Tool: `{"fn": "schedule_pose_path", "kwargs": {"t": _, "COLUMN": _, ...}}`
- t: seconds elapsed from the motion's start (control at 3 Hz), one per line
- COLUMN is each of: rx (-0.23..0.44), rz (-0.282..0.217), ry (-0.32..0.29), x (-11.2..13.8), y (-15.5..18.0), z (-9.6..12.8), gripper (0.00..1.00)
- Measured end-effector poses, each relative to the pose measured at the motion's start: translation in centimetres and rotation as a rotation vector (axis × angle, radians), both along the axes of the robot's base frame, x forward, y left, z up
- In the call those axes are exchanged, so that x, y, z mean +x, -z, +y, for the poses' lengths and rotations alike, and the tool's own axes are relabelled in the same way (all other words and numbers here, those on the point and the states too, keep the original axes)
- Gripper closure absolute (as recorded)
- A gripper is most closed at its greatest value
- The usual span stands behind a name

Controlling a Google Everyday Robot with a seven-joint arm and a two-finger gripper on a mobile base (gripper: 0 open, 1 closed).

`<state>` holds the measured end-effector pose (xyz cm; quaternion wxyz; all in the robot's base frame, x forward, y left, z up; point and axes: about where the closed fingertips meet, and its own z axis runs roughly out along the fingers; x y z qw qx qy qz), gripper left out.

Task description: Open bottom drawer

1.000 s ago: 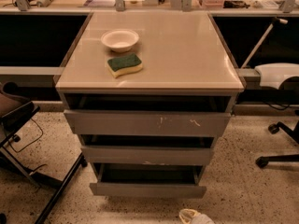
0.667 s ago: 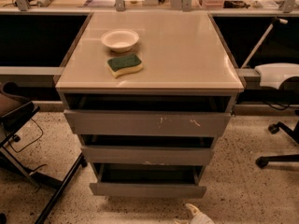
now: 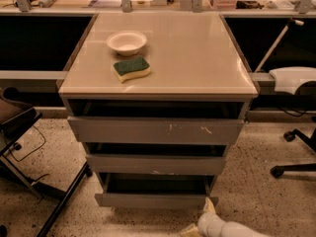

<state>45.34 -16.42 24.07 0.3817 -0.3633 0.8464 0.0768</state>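
Observation:
The bottom drawer (image 3: 153, 200) is the narrowest grey front, lowest in the cabinet. It stands pulled out a little, and the dark inside of its tray (image 3: 155, 184) shows above the front. My gripper (image 3: 200, 217) comes in from the lower right on a white arm (image 3: 232, 228). It sits just below and in front of the drawer's right corner. Its pale fingers are spread: one fingertip (image 3: 210, 204) points up near the drawer front's right end, the other (image 3: 189, 229) lies low near the floor. It holds nothing.
The top drawer (image 3: 155, 131) with white scratches and the middle drawer (image 3: 155, 164) also stand slightly out. A white bowl (image 3: 126, 42) and a green-and-yellow sponge (image 3: 131, 68) lie on the cabinet top. A dark chair frame (image 3: 29, 157) stands left, a chair base (image 3: 296, 157) right.
My gripper has come forward from the bottom edge and moved slightly right, closer to the bottom drawer's right corner. More of the arm shows. The drawers have not moved.

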Motion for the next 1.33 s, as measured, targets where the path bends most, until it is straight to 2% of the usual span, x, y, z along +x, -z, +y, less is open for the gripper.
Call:
{"fn": "schedule_pose_path", "kwargs": {"t": 0.33, "rx": -0.125, "rz": 0.029, "ry": 0.008, "x": 4.3, "y": 0.9, "z": -1.5, "gripper": 0.0}}
{"fn": "schedule_pose_path", "kwargs": {"t": 0.67, "rx": -0.22, "rz": 0.09, "ry": 0.014, "x": 8.1, "y": 2.9, "z": -2.6, "gripper": 0.0}}
{"fn": "schedule_pose_path", "kwargs": {"t": 1.0, "rx": -0.24, "rz": 0.098, "ry": -0.047, "x": 9.0, "y": 3.4, "z": 0.2, "gripper": 0.0}}
{"fn": "schedule_pose_path", "kwargs": {"t": 1.33, "rx": -0.19, "rz": 0.091, "ry": -0.053, "x": 9.0, "y": 3.4, "z": -0.3, "gripper": 0.0}}
